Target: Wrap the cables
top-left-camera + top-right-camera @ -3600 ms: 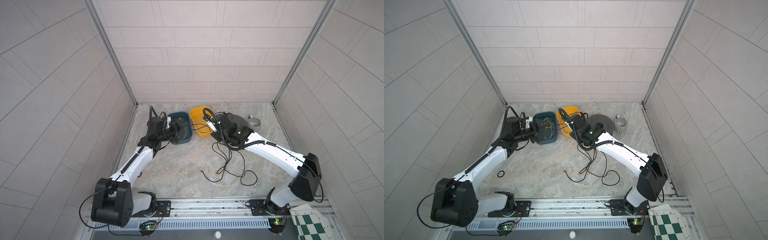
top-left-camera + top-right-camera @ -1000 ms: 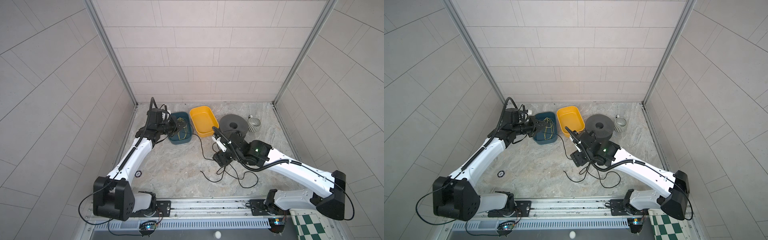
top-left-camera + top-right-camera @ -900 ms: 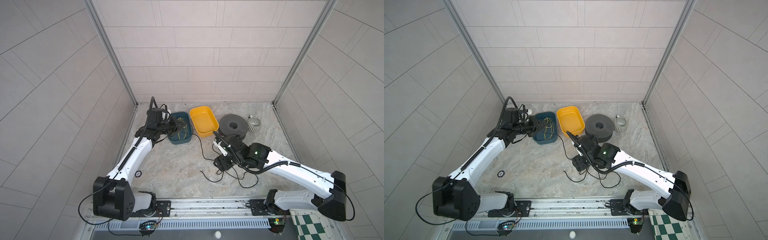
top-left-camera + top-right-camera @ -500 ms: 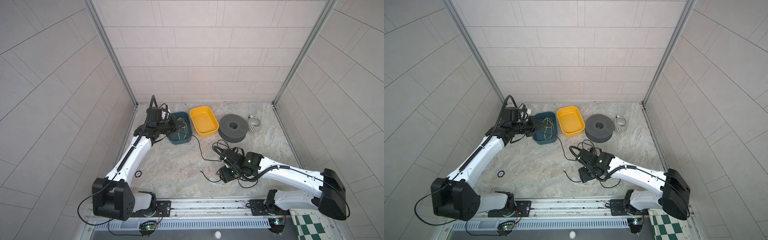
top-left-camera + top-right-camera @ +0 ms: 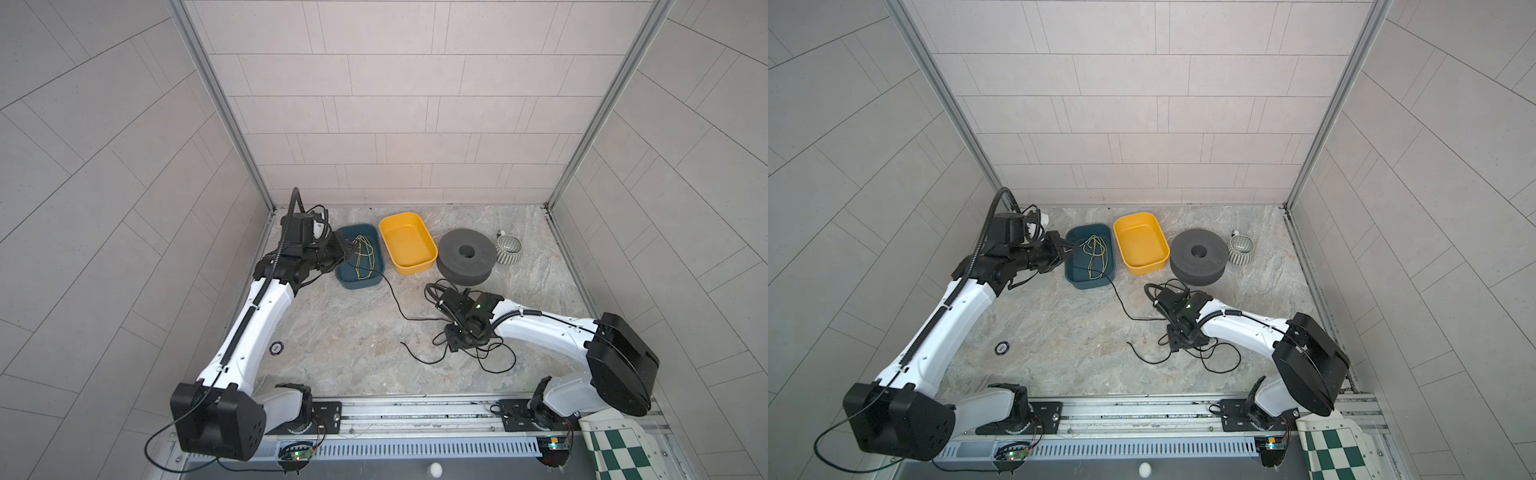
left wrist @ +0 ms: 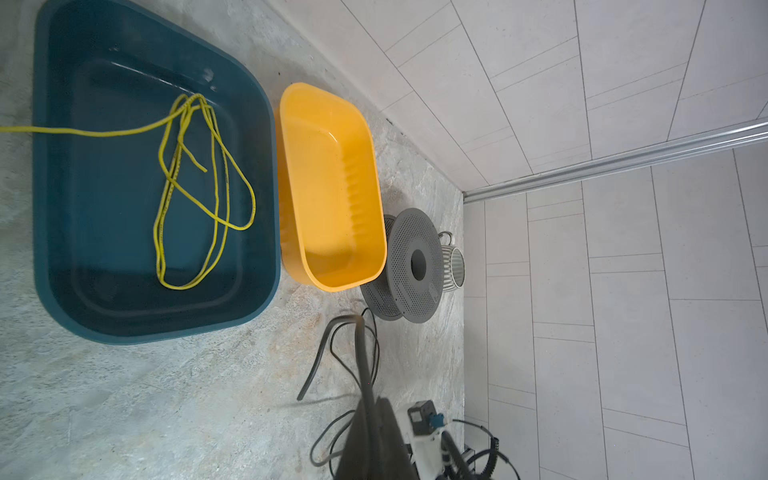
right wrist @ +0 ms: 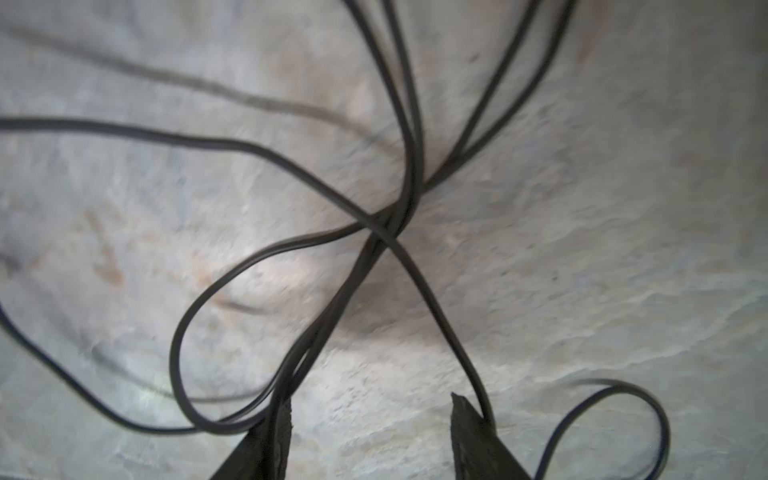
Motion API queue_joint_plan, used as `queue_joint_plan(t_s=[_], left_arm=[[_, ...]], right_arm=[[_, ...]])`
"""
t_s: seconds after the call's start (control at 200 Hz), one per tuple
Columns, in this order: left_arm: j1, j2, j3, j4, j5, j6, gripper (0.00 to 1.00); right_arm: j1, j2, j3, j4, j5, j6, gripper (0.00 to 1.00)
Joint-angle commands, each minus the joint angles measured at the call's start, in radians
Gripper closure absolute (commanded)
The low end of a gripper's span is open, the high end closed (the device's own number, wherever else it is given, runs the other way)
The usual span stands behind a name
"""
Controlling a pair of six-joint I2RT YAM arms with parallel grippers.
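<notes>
Your right arm (image 5: 544, 332) has left the trays, where it reached a few seconds back. It now bends low toward the front rail, so the grey spool (image 5: 467, 259) it covered then shows whole. Your left arm (image 5: 257, 320) has drawn back slightly. The left claw (image 5: 1068, 250) sat over the blue tray (image 6: 104, 232) then and now points at that tray's near rim from outside. The right claw (image 5: 458, 341), above the heap a second ago, now points straight down onto it.

The black cable (image 7: 382, 227) lies in loose loops on the marbled floor (image 5: 345, 332), under and around the right claw. That claw stands partly spread. Both fingertips (image 7: 280, 432) show with bare floor between them. A bundle of strands runs past the outside of one tip and a single strand past the outside of the other, and nothing is pinched. One strand leads off from the heap across the floor and over the blue tray's rim, toward the left claw. The left claw is closed tight, but you cannot tell from these views whether the strand's end sits in it.

Straight ahead of the left claw, the blue tray holds a loose yellow-green cord (image 5: 365, 255). Just beyond it stands the yellow tray (image 5: 409, 266), showing only its own plastic inside. Past the right claw, toward the back wall, sits the spool, with a small ribbed cup (image 5: 509, 251) just beside it.
</notes>
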Motion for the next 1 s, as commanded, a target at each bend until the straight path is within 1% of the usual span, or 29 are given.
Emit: queue_joint_plan(t_s=[0.0,0.065,0.14,0.21,0.28,0.36,0.455,0.53,0.586,0.691,0.756,0.801,0.861,0.931,0.996], left_arm=[[0.008,-0.025,0.009,-0.028,-0.027,0.027,1.00],[0.009,-0.032,0.001,-0.028,-0.030,0.027,1.00],[0.011,-0.036,-0.007,-0.031,-0.030,0.027,1.00],[0.014,-0.044,-0.012,-0.030,-0.030,0.027,1.00],[0.015,-0.048,-0.015,-0.032,-0.028,0.027,1.00],[0.016,-0.054,-0.019,-0.035,-0.024,0.027,1.00],[0.017,-0.062,-0.027,-0.036,-0.025,0.027,1.00],[0.023,-0.062,-0.029,-0.036,-0.025,0.056,1.00],[0.025,-0.055,-0.025,-0.037,-0.018,0.064,1.00],[0.030,-0.043,-0.019,-0.034,-0.011,0.066,1.00],[0.029,-0.039,-0.019,-0.024,-0.009,0.063,1.00],[0.031,-0.036,-0.020,-0.023,-0.009,0.062,1.00],[0.031,-0.036,-0.020,-0.023,-0.011,0.063,1.00],[0.031,-0.041,-0.026,-0.028,-0.015,0.066,1.00],[0.033,-0.048,-0.031,-0.031,-0.015,0.070,1.00]], right_arm=[[-0.106,0.022,0.074,-0.031,0.064,-0.125,0.40],[-0.162,0.072,0.134,-0.041,0.084,-0.182,0.40],[-0.197,0.135,0.213,-0.044,0.101,-0.228,0.37],[-0.206,0.187,0.289,-0.053,0.067,-0.268,0.35],[-0.204,0.209,0.347,-0.080,0.041,-0.281,0.33],[-0.205,0.187,0.355,-0.100,-0.015,-0.283,0.29],[-0.201,0.133,0.350,-0.150,-0.112,-0.293,0.25],[-0.200,0.078,0.354,-0.219,-0.144,-0.295,0.24],[-0.200,0.033,0.360,-0.270,-0.141,-0.296,0.24],[-0.204,-0.051,0.347,-0.285,-0.086,-0.293,0.28],[-0.209,-0.088,0.309,-0.214,-0.027,-0.297,0.34],[-0.218,-0.099,0.286,-0.155,-0.019,-0.309,0.38],[-0.234,-0.087,0.270,-0.082,-0.008,-0.307,0.48],[-0.250,-0.041,0.262,-0.023,0.003,-0.304,0.59],[-0.258,0.021,0.277,-0.002,-0.001,-0.308,0.63]])
